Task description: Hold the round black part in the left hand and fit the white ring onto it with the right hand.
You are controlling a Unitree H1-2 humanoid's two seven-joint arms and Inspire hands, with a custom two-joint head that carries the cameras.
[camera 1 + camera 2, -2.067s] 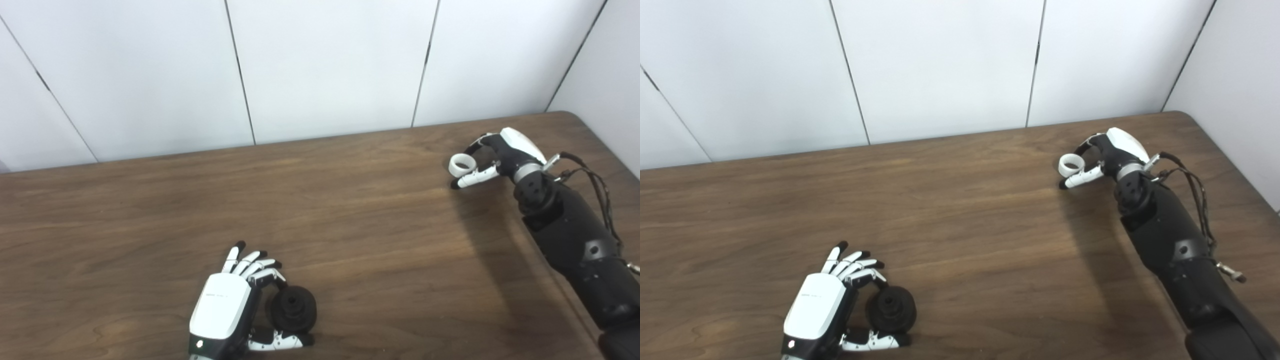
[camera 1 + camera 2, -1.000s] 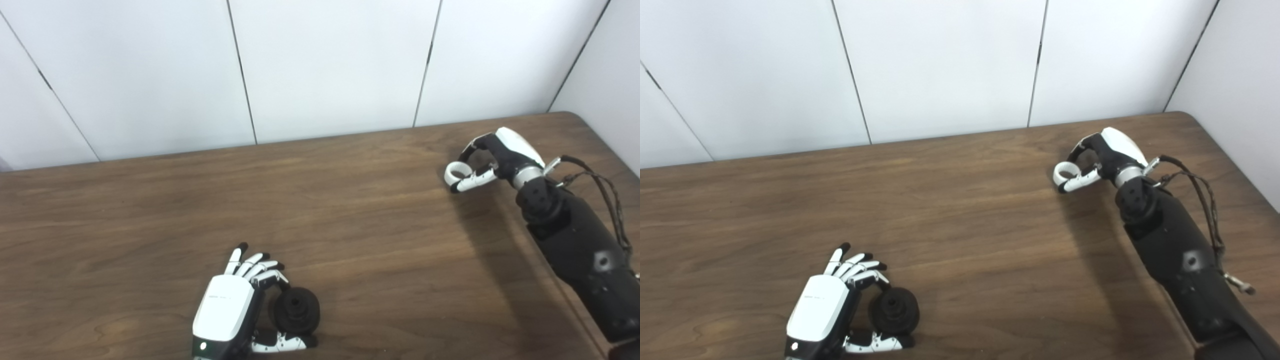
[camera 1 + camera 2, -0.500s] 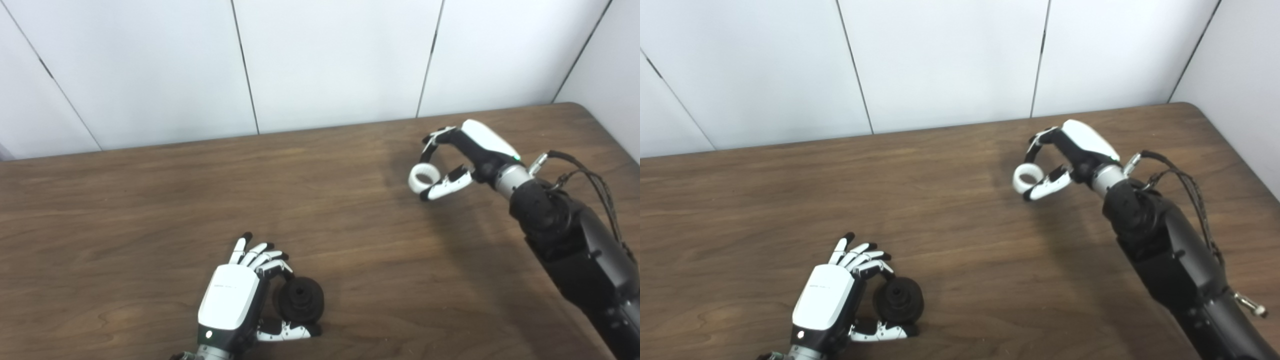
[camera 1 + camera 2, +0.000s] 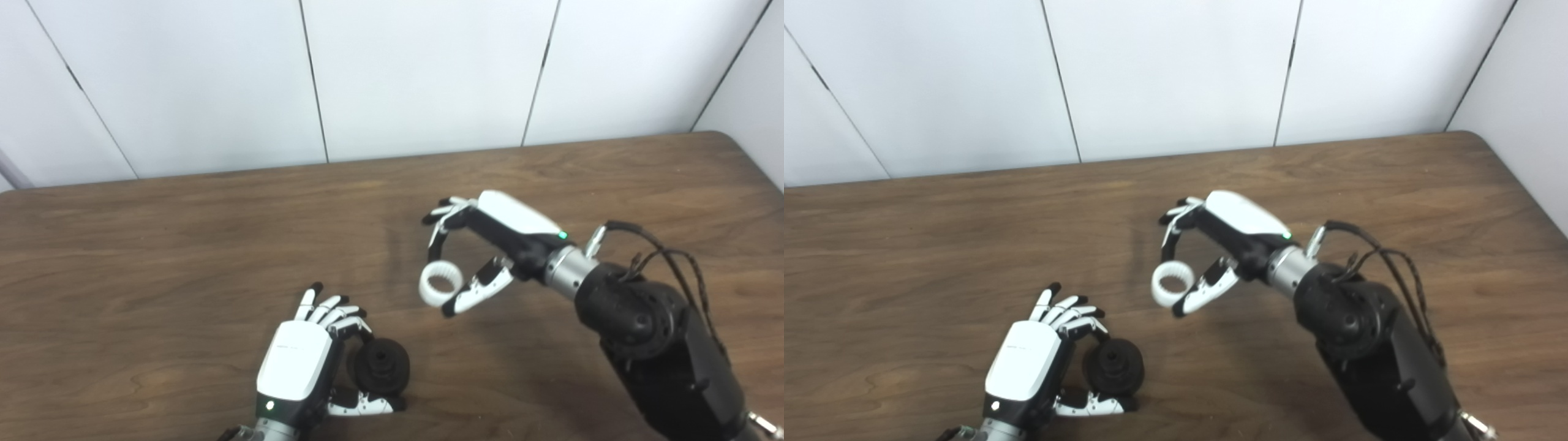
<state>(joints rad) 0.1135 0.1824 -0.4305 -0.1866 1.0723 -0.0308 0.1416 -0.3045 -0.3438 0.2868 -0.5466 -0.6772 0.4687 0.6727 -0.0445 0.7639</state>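
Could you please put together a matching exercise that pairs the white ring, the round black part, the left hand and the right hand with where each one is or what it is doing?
Things:
1. white ring
2. round black part
3. left hand
4. right hand

States:
A. low at the near edge of the table, curled around a dark piece
B. raised mid-table, pinching a pale hoop
C. pinched between fingers and thumb, off the wood
D. cupped at the near edge, hub facing outward

Pairs: 1-C, 2-D, 3-A, 4-B

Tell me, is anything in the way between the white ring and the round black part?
Nothing visible is. The right hand holds the white ring up and to the right of the round black part, which the left hand grips. Only bare table shows between them.
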